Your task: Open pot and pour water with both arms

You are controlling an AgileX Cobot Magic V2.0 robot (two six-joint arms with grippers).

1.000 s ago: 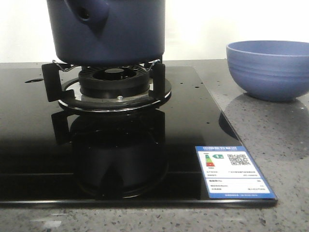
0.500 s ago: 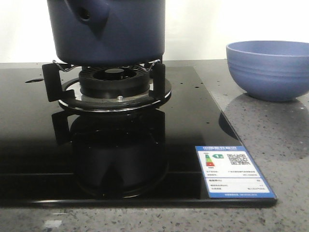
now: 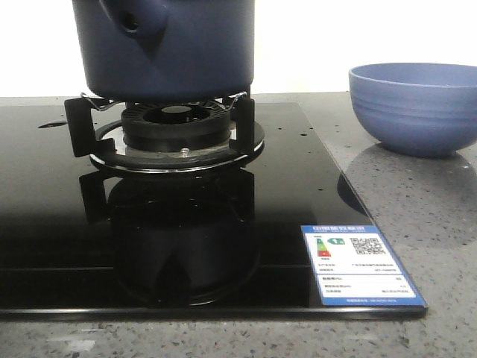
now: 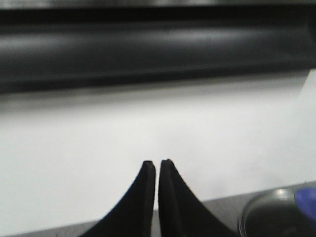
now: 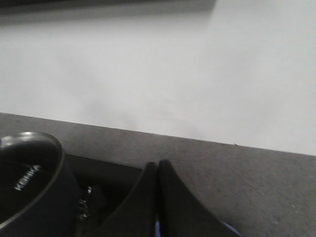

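A large dark navy-blue round pot (image 3: 168,48) with matte straight sides is sitting on the black metal supports of a gas burner (image 3: 175,130), its stubby hollow tube (image 3: 138,19) sticking out of the side facing the front camera and pointing slightly left. The burner is rising from a glossy black glass cooktop (image 3: 59,224), which is mirroring the burner and the pot's underside. A blue-and-white energy label sticker (image 3: 363,265) is lying flat at the near right corner of the glass. To the right of the cooktop, well apart from the pot, a smaller light-blue ribbed bowl (image 3: 417,104) is standing upright on the speckled grey stone countertop (image 3: 425,216). Neither arm is showing in the front view. In the left wrist view, the left gripper (image 4: 157,163) is hanging with its two black fingers pressed nearly together, only a hairline gap between the tips, gripping nothing, in front of a pale wall. In the right wrist view, the right gripper (image 5: 158,165) is likewise closed tip to tip and empty, poised over the grey countertop, with the pot's dark rim (image 5: 49,143) showing to one side, a pale logo visible inside that rim.
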